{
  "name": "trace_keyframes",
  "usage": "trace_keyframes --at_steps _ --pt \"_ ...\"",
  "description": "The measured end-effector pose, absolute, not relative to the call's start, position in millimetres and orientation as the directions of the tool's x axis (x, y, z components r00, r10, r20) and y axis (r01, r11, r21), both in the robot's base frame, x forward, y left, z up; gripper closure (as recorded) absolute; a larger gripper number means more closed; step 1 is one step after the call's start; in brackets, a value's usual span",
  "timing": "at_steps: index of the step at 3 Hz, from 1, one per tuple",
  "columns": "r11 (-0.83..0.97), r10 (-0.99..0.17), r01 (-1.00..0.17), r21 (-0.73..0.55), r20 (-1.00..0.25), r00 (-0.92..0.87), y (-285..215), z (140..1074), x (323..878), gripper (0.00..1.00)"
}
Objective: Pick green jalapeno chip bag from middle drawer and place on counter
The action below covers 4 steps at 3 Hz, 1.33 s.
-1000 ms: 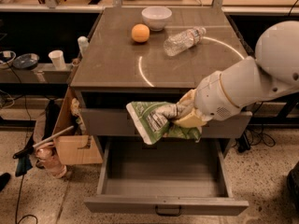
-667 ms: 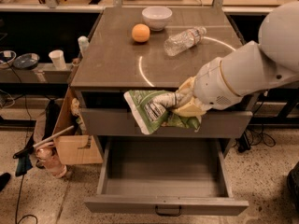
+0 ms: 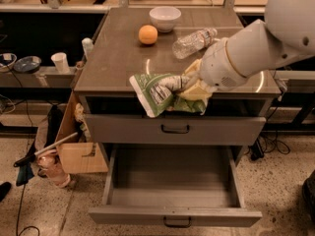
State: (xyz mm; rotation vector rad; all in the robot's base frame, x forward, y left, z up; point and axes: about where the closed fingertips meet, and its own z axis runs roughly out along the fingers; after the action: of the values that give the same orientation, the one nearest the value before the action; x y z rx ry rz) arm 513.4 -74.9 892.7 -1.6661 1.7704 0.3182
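- At the front edge of the counter (image 3: 115, 58), the gripper (image 3: 186, 85) is seen clamped on the green jalapeno chip bag (image 3: 155, 94). Its yellowish fingers (image 3: 198, 90) are closed over the bag's right end.
- The bag is held crumpled and roughly sideways, with its printed face turned to the camera and its left end free.
- The counter's front lip and the strip above the closed drawer (image 3: 123, 129) are overlapped by the bag. It looks slightly raised, but contact with the countertop cannot be told.
- The gripper is carried by a thick white arm (image 3: 256, 43) that enters from the upper right across the counter's right side.
- Below the bag, the middle drawer (image 3: 172, 181) is pulled out, with its grey inner floor exposed and a small black handle (image 3: 177, 223) on its low front panel.
- A like black handle is seen on the closed drawer above it.
- Behind the gripper, a clear water bottle (image 3: 194, 42) is laid on its side on the counter, near the arm.
- An orange (image 3: 147, 34) and a white bowl (image 3: 165, 17) are set further back, close together.
- A thin bright curved line (image 3: 146, 65) is seen on the countertop just behind the bag.
- A cardboard box (image 3: 81, 156) and a white cup (image 3: 60, 62) are noted left of the cabinet.
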Motion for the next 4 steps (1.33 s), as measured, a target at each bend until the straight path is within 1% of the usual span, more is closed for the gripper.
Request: trace_keyframes --at_steps 2,4 --pt "0.217 -0.779 -0.920 -0.327 -0.626 0.038 -82.0 895.6 599.6 1.00" --pt "0.267 -0.783 -0.904 -0.333 -0.622 -0.003 -91.1 894.2 660.4 1.00"
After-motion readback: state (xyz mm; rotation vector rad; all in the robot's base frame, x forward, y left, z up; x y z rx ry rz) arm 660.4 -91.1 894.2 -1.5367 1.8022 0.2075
